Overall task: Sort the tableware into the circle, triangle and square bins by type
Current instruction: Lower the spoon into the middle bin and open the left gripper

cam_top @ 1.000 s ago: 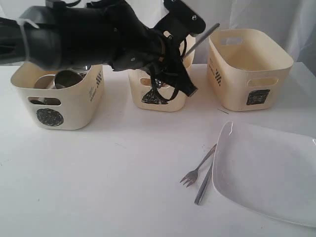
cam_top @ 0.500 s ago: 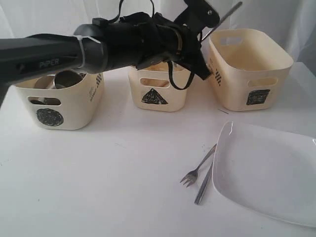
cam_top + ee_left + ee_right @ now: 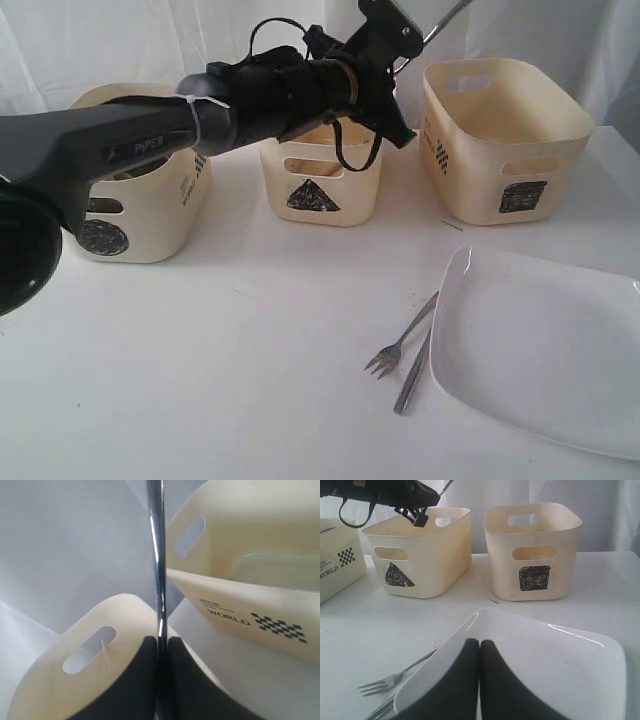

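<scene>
L hand (image 3: 398, 42) is clenched on a thin steel utensil (image 3: 159, 570), fingers (image 3: 137, 685) pinching the shaft from both sides. In the ext. view the L arm reaches across from the left. The hand is up above the back of the triangle bin (image 3: 320, 190). The utensil sticks up & to the right, and its far end runs off the top of that view. On the L wrist cam the shaft passes the triangle bin's rim and the checker-print side of the square bin (image 3: 500, 140).

R hand (image 3: 479, 652) is clenched w/ nothing between the fingers. It's over the near part of the plate (image 3: 555, 665); it doesn't touch.

3 bins stand in a row at the back of the bench (image 3: 200, 380). The circle bin (image 3: 150, 220) is on the left, partly hidden by the arm, w/ triangle in the middle & square on the right. The plate lies in front of the square bin. The fork (image 3: 398, 342) lies on the bench just left of the plate, tines toward the cam. A steel piece (image 3: 412, 378) lies beside the fork, right against the plate's edge.
</scene>
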Available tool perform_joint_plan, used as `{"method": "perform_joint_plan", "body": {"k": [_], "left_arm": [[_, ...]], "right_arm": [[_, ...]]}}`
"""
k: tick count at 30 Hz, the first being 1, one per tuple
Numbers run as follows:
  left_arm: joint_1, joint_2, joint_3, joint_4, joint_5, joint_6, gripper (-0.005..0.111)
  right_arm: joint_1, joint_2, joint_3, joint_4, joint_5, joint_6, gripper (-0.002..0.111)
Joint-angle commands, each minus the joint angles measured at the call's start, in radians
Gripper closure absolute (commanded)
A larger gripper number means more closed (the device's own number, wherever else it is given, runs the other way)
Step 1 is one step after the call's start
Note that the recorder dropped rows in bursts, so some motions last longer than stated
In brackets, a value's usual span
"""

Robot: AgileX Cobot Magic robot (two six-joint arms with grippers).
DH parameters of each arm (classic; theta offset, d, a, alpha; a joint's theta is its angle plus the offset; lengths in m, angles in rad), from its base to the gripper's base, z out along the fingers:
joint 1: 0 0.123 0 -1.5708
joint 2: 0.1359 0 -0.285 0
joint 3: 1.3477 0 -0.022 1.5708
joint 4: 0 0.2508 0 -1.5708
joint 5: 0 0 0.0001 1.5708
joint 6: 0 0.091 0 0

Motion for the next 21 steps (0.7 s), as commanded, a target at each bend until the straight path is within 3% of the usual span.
{"method": "perform_joint_plan", "body": {"k": [1,21], "left_arm": [[0.012,0.0,-0.02,0.013,-0.018,-0.003,0.107],[0.057,0.0,-0.024,-0.006,-0.018,-0.006,0.107]], "right_arm": [[-0.006,-0.006,0.002,0.002,-0.009,-0.003,0.108],[-0.006,-0.006,0.002,0.002,-0.007,-0.003,0.108]]}}
